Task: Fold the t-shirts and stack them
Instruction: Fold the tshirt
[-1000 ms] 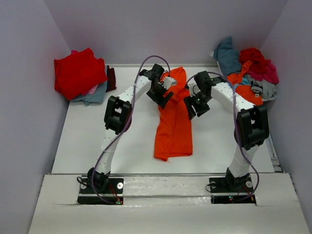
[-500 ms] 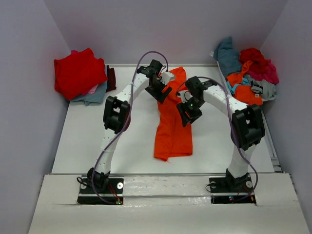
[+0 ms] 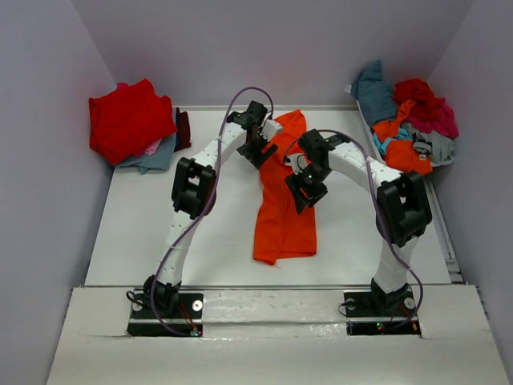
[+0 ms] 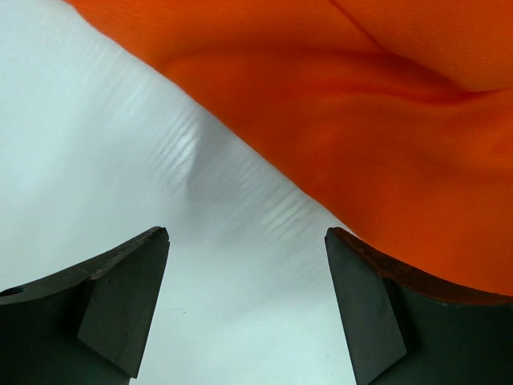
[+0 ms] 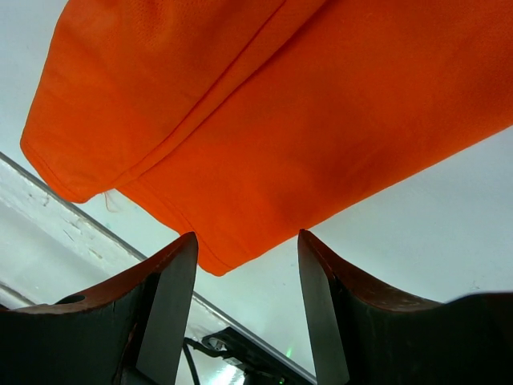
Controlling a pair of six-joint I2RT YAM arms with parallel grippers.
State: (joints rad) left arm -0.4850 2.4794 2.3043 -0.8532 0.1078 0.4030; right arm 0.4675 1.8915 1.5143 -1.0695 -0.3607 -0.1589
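A bright orange t-shirt [image 3: 285,210] lies in a long narrow strip down the middle of the table. My left gripper [image 3: 257,151] hovers at the strip's upper left edge. In the left wrist view it [image 4: 247,233] stands open over bare table, with the orange cloth [image 4: 385,136] just beyond its right finger. My right gripper [image 3: 304,193] hangs over the strip's right side, halfway down. In the right wrist view it [image 5: 247,234] is open and empty, and the shirt's hem [image 5: 184,233] shows beyond the fingertips.
A folded red t-shirt [image 3: 127,120] tops a stack of pink and grey ones at the back left. A loose heap of teal, red, magenta, orange and grey shirts [image 3: 410,120] fills the back right corner. Walls close in on both sides.
My right gripper has swung left from the shirt's right edge to above the cloth, its jaws a little narrower. The left gripper has shifted slightly back and left. The shirt has not moved.
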